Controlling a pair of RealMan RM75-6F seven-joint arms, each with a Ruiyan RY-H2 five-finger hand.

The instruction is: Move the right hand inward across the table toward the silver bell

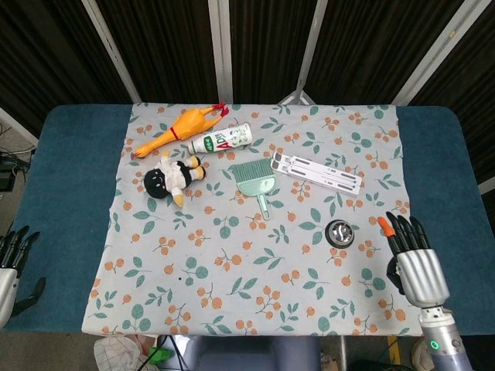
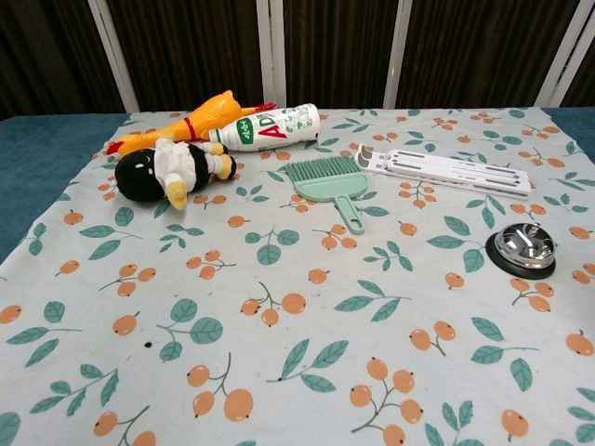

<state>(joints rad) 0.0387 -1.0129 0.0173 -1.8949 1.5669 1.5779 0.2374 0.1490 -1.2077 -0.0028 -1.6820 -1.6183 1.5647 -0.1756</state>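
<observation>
The silver bell (image 1: pixel 340 233) on its black base sits uncovered on the floral cloth at the right; the chest view shows the bell (image 2: pixel 524 249) near its right edge. My right hand (image 1: pixel 411 259) lies to the right of the bell and a little nearer the front edge, fingers apart and pointing away from me, holding nothing. A gap of cloth separates it from the bell. My left hand (image 1: pixel 11 264) hangs off the table's front left corner, fingers apart and empty. Neither hand appears in the chest view.
A green dustpan brush (image 1: pixel 256 180), a white folding stand (image 1: pixel 316 171), a white bottle (image 1: pixel 220 140), a rubber chicken (image 1: pixel 176 129) and a plush doll (image 1: pixel 172 177) lie across the back half of the cloth (image 1: pixel 232 263). Blue table surface (image 1: pixel 452 193) borders both sides.
</observation>
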